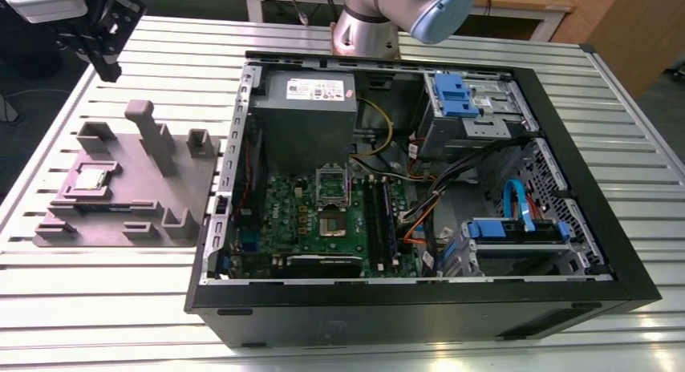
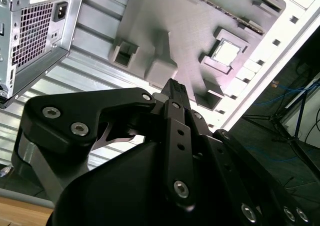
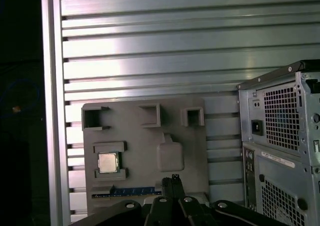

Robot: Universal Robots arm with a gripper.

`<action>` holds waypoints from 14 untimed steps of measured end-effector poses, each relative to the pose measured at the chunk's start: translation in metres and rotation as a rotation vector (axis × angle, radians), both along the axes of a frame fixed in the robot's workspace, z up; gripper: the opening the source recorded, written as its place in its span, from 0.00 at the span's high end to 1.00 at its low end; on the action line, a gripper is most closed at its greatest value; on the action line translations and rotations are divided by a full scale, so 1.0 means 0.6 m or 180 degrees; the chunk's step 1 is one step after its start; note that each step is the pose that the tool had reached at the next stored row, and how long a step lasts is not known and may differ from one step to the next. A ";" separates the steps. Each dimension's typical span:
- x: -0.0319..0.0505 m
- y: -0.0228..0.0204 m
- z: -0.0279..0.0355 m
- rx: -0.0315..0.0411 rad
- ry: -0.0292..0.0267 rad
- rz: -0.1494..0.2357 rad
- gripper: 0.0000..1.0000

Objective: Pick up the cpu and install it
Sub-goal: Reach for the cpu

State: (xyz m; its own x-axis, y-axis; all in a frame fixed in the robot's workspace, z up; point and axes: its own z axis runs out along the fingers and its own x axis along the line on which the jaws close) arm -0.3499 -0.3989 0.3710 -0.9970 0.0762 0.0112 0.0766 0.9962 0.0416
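Closest in both wrist views: gripper (image 2: 175, 85), body cut off at the frame edge, fingertips pressed together, nothing held. Past the tips, grey fixture block (image 3: 145, 151), with the cpu (image 3: 108, 162) lying flat in a square recess, well apart from the fingers. Beyond, slatted table (image 3: 150, 45). Case (image 3: 280, 151) seen from its vented back. In the exterior view, opened to the motherboard (image 1: 310, 220), partly hidden under cables (image 1: 428, 204).
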 end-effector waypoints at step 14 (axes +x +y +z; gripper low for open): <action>-0.006 0.0000 -0.001 0.0000 0.0001 0.0000 0.90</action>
State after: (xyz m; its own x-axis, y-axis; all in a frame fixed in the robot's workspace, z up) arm -0.3536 -0.3989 0.3706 -0.9970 0.0763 0.0114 0.0767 0.9962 0.0416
